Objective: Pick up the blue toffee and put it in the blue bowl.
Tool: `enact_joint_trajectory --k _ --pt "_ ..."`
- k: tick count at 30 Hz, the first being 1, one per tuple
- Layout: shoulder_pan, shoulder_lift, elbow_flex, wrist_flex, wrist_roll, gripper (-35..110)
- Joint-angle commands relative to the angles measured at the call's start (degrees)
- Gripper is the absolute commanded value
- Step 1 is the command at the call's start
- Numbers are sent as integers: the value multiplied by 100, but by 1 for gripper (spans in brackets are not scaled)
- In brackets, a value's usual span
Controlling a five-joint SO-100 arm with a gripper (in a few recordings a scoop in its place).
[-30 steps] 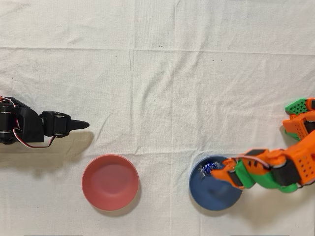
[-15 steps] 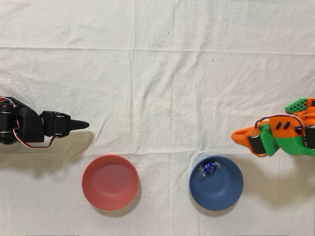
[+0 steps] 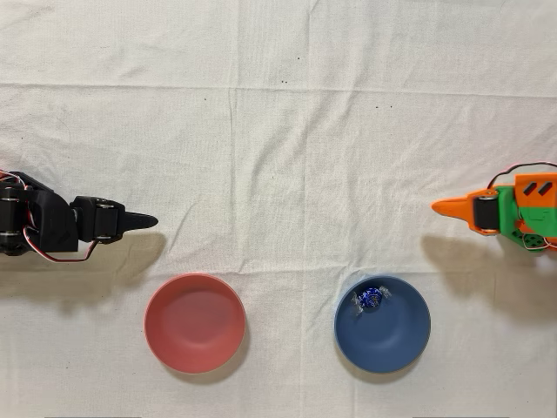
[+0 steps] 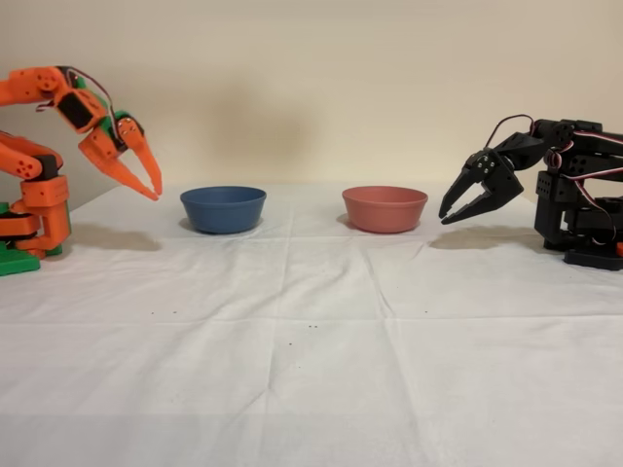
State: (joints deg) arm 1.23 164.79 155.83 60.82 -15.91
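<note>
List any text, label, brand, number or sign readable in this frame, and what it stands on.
None can be read. The blue bowl, the pink bowl and the white cloth are plain. The blue toffee shows only shiny foil, with any print too small to tell. No lettering shows on the orange arm, its gripper or the idle black arm.

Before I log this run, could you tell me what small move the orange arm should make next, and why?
Probably none beyond settling at rest: the toffee already lies inside the blue bowl, and the gripper hangs empty off to the bowl's side, clear of it, so nothing seems left to carry.
</note>
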Motion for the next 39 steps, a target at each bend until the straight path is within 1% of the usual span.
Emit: enact_joint_trajectory --k 1,5,8,13,21,25,28,39 --pt "62 1187 589 44 132 0" --pt "-44 1846 1063 44 642 0" --pt "-18 2206 1397 9 809 0" --pt "141 2232 1723 -114 967 0" --pt "193 2232 2320 -800 888 0" --pt "149 2232 2320 -686 1125 0" --pt "-44 2232 2320 -343 1151 0" --pt "62 2232 2320 123 1037 0"
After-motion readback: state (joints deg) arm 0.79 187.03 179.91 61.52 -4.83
